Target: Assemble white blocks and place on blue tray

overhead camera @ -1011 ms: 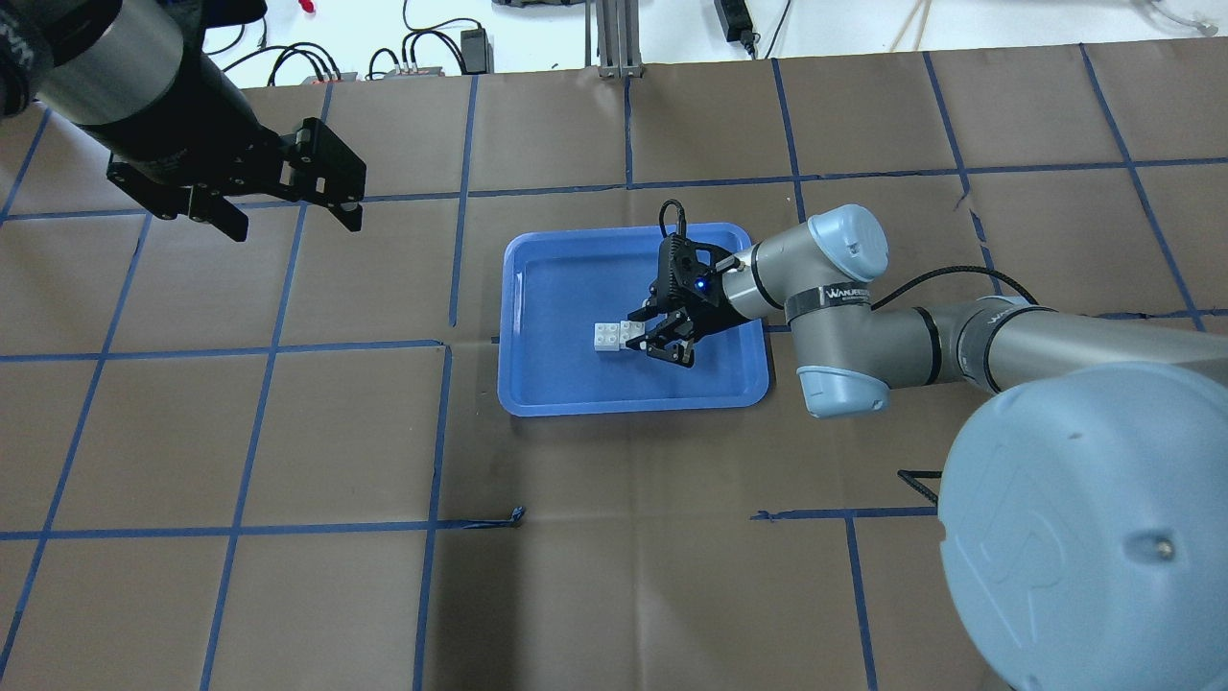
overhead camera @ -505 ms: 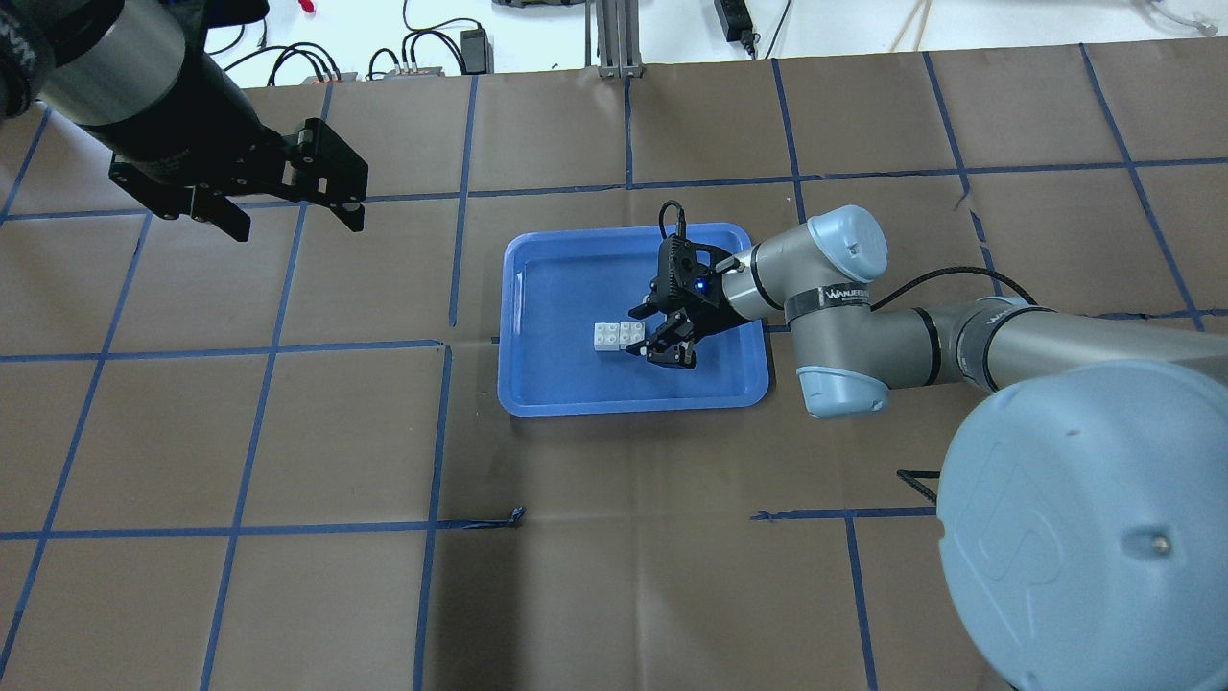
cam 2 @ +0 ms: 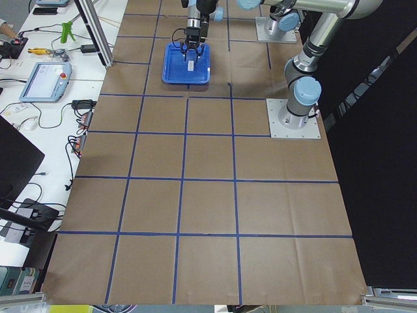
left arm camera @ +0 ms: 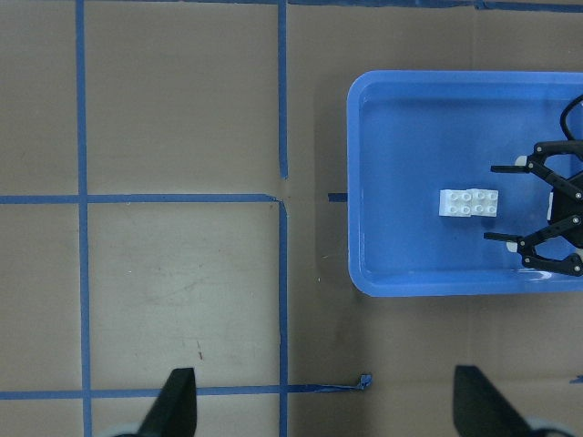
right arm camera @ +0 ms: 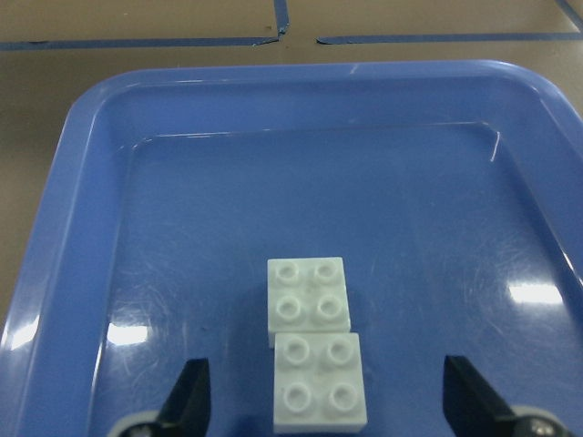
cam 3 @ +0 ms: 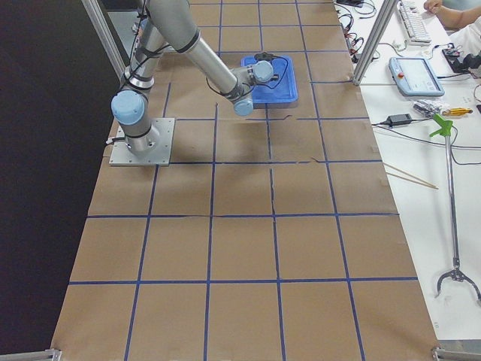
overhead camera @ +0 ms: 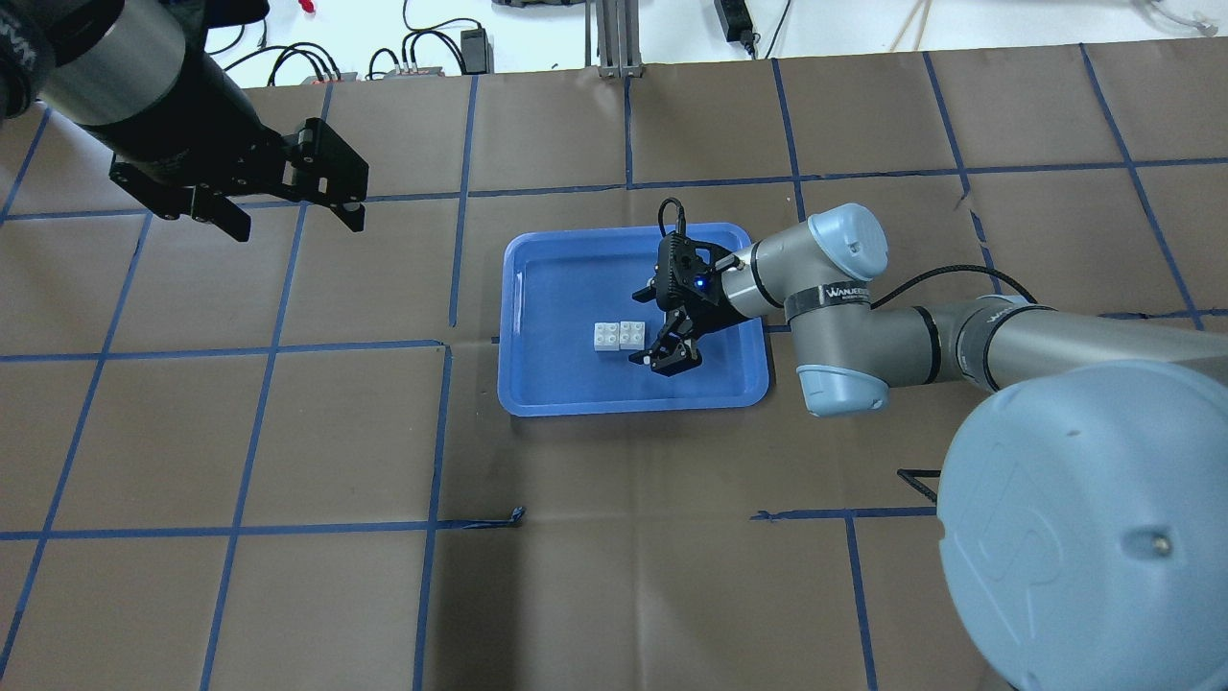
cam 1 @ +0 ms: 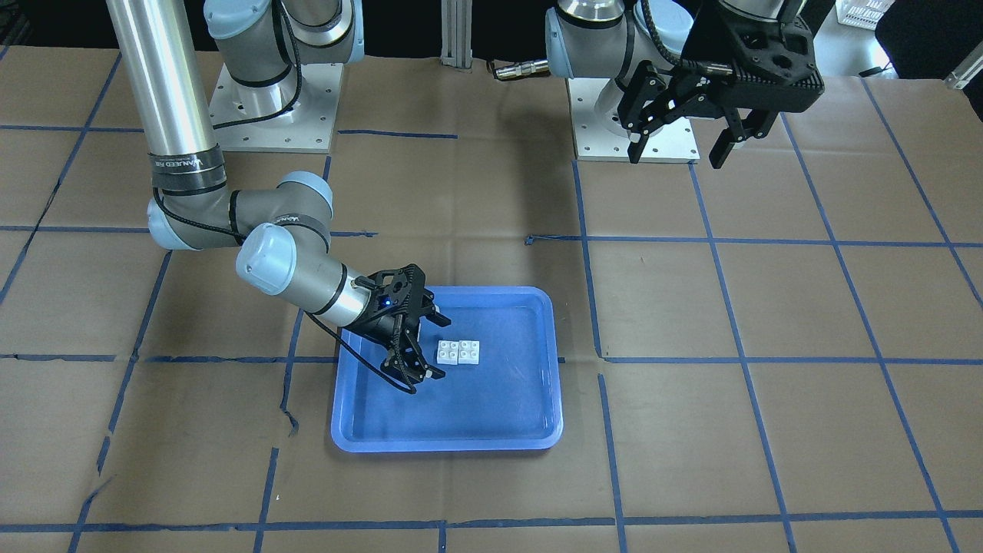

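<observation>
The two white blocks (overhead camera: 619,336) lie side by side and touching on the floor of the blue tray (overhead camera: 556,288), studs up. They also show in the front view (cam 1: 458,352), the left wrist view (left arm camera: 469,202) and the right wrist view (right arm camera: 314,337). My right gripper (overhead camera: 638,326) is open, low over the tray, with its jaws either side of the nearer block's end without touching it. My left gripper (overhead camera: 293,221) is open and empty, high over the table's far left, away from the tray (cam 1: 491,415).
The table is covered in brown paper with a blue tape grid. Both arm bases (cam 1: 273,107) stand at the robot's side. Cables and power bricks (overhead camera: 422,58) lie beyond the far edge. A teach pendant (cam 2: 42,81) lies on the side bench.
My right gripper has opened wide and let go of the nearer white block. The blocks stay in place on the tray. The left arm has not moved.
</observation>
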You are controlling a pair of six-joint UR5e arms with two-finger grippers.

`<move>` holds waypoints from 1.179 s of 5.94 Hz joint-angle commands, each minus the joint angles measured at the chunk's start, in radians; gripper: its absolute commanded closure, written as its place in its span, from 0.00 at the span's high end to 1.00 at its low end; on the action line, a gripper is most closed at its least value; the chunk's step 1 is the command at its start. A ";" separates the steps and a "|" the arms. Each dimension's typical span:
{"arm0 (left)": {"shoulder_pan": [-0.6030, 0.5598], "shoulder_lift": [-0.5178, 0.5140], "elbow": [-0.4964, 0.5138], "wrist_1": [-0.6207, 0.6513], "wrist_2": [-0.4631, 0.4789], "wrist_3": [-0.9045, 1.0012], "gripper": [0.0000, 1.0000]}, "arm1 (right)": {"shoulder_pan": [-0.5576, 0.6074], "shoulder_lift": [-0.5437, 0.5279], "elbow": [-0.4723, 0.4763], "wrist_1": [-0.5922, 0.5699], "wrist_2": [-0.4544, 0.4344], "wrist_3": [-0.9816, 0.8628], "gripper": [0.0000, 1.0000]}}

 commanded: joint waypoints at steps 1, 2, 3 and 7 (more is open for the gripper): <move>0.001 0.000 0.000 0.000 0.000 0.000 0.99 | -0.001 -0.013 -0.028 0.010 -0.019 0.082 1.00; -0.001 0.000 0.000 0.000 0.000 0.000 0.99 | -0.001 -0.020 -0.050 0.016 -0.048 0.121 1.00; -0.001 0.000 0.000 0.000 0.000 0.000 0.99 | -0.004 -0.050 -0.054 0.071 -0.084 0.123 1.00; -0.001 -0.002 0.000 0.001 -0.002 0.000 0.99 | -0.045 -0.245 -0.266 0.647 -0.392 0.142 1.00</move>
